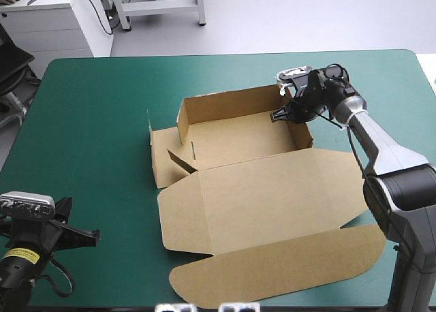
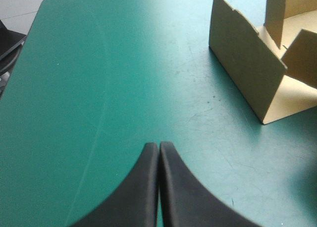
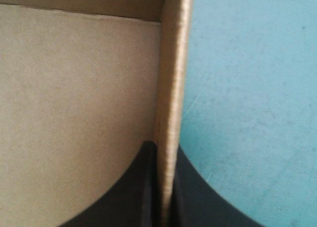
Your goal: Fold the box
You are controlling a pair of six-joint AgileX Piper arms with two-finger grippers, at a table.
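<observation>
Box (image 1: 238, 138) sits around the middle of the table (image 1: 102, 121), a touch toward the right edge, and it's an open brown tray at the moment. The far wall is up, the end walls are up, and the lid (image 1: 272, 203) lies flat on the teal-green cover, reaching toward the near edge with its curved tuck flap nearest us.

Over to the tray's far right corner: the right gripper (image 1: 289, 114) is down on the right wall (image 1: 304, 133). From its wrist view it's clear, the black fingers (image 3: 124, 197) are all but together with that upright board (image 3: 173, 63) caught between them. One finger stands inside the tray against the brown floor (image 3: 74, 113), the other outside over the cover. The right gripper (image 3: 163, 147) has the wall's top edge running straight ahead from its tips.

At the box's left end, an upright panel (image 2: 245, 63) faces the near left corner, with more loose flaps standing behind it.

And out by that near left corner waits the left gripper (image 1: 88, 236), well apart from the box. Its fingers are pressed together into one point (image 2: 159, 147), nothing between them, only bare cover ahead, with the box off ahead and to one side of it.
</observation>
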